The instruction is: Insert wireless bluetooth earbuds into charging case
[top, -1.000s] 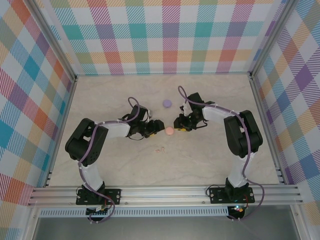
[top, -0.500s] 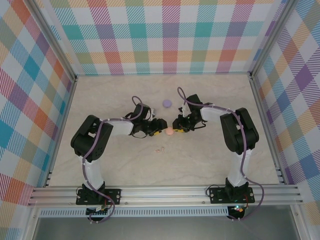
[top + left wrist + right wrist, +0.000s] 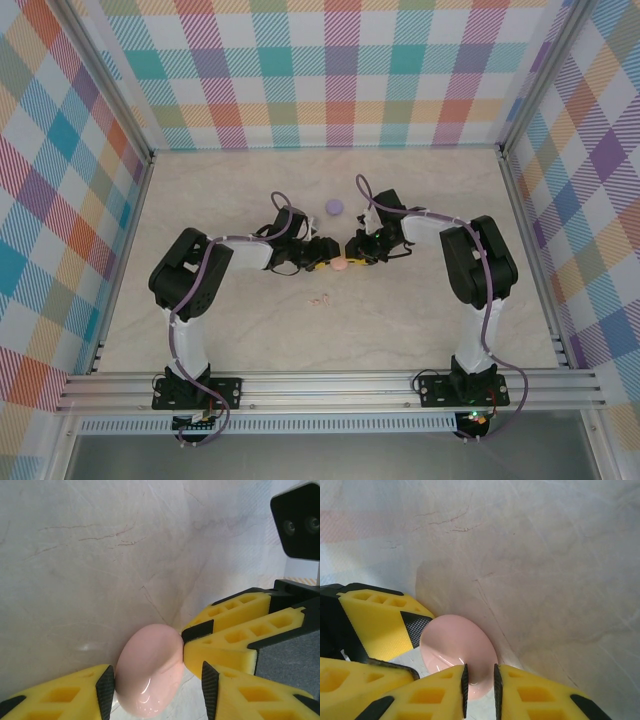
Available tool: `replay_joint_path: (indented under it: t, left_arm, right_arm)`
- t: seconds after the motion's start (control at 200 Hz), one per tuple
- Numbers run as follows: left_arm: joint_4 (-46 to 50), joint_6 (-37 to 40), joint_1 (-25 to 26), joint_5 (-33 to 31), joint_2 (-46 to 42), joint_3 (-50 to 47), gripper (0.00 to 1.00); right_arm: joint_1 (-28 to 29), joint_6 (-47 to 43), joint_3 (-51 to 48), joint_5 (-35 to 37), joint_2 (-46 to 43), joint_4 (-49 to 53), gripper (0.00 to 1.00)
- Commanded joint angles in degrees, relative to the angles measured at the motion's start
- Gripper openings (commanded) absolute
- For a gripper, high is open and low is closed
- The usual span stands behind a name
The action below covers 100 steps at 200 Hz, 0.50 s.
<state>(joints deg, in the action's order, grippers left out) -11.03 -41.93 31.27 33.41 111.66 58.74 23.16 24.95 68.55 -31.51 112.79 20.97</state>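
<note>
Left pincer [image 3: 157,685] now closer around glossy, rounded pink case [image 3: 150,670]

The pink case [image 3: 150,660] sits between 2 spread fingers of the left hand [image 3: 157,687]; the right hand [image 3: 192,640] touches its rim.

Both the left arm [image 3: 185,282] and the right arm [image 3: 482,265] are showing bulky black joints joined by white sections, with a lilac cable [image 3: 278,203] looping along each and black plates [image 3: 197,392] anchoring them at the bench's near edge. The fingers [image 3: 60,697] are showing yellow bodies with rectangular pockets and black, finely textured pads [image 3: 106,694].
</note>
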Motion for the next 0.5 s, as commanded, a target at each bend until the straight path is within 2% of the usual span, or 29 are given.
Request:
replay_joint_path:
  t: [0.0, 0.495]
  left_arm:
    - [3.4, -1.2, 2.5, 1.5, 3.1, -0.2, 0.50]
    - [-1.3, -5.2, 2.7, 3.2, 3.8, -0.8, 0.41]
  right_arm:
    - [-0.3, 0.6, -1.1, -1.3, 1.2, -1.1, 0.24]
    - [-0.3, 1.9, -2.5, -2.0, 1.4, -2.8, 0.23]
